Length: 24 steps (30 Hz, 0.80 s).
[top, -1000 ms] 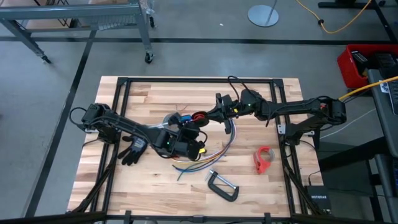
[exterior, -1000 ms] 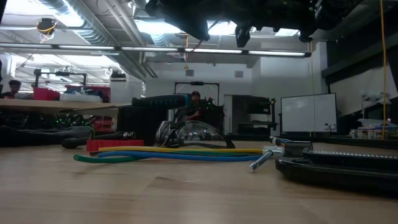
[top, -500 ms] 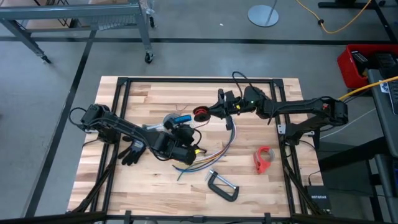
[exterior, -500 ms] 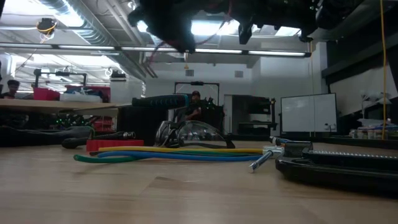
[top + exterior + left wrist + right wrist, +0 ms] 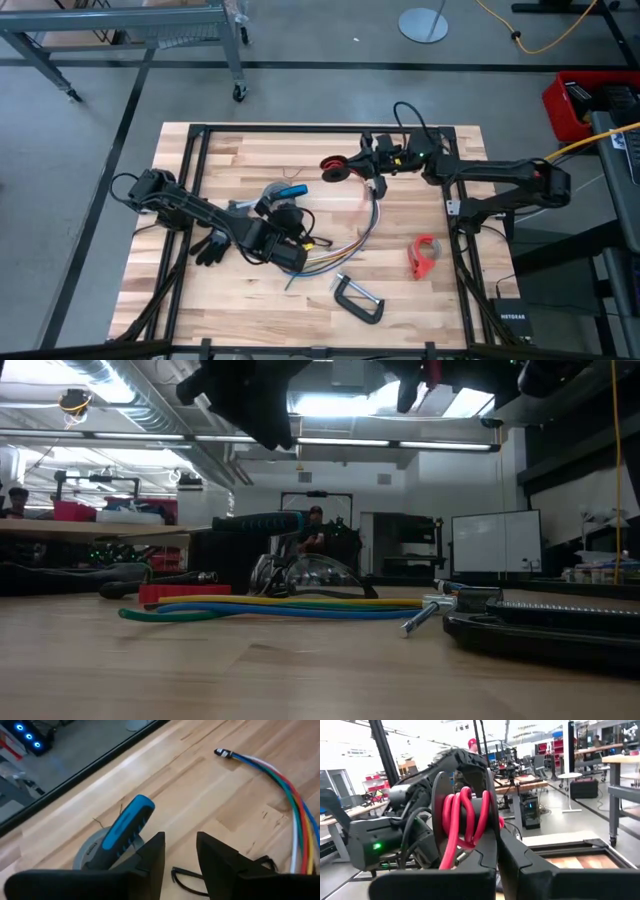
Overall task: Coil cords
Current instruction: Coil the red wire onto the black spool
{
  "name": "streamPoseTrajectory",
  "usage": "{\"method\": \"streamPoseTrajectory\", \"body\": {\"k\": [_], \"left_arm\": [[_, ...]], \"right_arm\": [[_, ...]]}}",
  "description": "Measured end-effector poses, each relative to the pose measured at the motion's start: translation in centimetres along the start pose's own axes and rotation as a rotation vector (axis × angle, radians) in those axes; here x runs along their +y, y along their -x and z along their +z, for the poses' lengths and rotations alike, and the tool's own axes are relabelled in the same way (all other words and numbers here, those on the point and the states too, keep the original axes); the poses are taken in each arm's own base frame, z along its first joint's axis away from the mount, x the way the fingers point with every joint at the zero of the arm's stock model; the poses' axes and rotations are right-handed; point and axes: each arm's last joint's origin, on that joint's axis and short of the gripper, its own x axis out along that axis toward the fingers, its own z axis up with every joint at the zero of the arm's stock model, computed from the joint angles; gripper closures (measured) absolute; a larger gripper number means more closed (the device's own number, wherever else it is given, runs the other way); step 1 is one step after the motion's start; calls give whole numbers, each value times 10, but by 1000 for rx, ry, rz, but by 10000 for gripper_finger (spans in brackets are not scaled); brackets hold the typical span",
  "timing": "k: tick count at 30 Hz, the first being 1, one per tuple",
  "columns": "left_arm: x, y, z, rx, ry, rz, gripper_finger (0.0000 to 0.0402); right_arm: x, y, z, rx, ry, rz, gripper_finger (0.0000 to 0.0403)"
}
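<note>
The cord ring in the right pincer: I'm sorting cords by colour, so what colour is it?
Red, wound on a black centre; the cord ring shows best in the right wrist view.

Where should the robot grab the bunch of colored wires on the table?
Probably near the free end of the colored wire bundle, coming from above. There the strands lie flat and together on bare wood, away from the blue-handled tool.

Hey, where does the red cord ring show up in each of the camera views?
High view: the red cord ring hangs at the right gripper, above the table's far middle.
Low view: a bit of red at the top edge, too unclear to say it is the ring.
Left wrist view: not in it.
Right wrist view: the ring fills the centre, clamped between the fingers.
Shared landmark: the blue handle, also in the low and left wrist views.
</note>
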Motion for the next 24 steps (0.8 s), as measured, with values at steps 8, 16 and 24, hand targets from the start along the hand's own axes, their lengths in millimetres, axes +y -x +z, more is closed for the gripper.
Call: {"method": "streamPoseTrajectory", "body": {"k": [8,16,24], "left_arm": [[-8,5,4,-106,65,-15,315],[-21,7,15,-172,156,-107,323],[-30,5,24,-206,264,-195,321]], "right_arm": [[3,2,3,-3,35,17,401],[2,2,-1,38,118,9,401],[2,2,-3,50,154,20,401]]}}
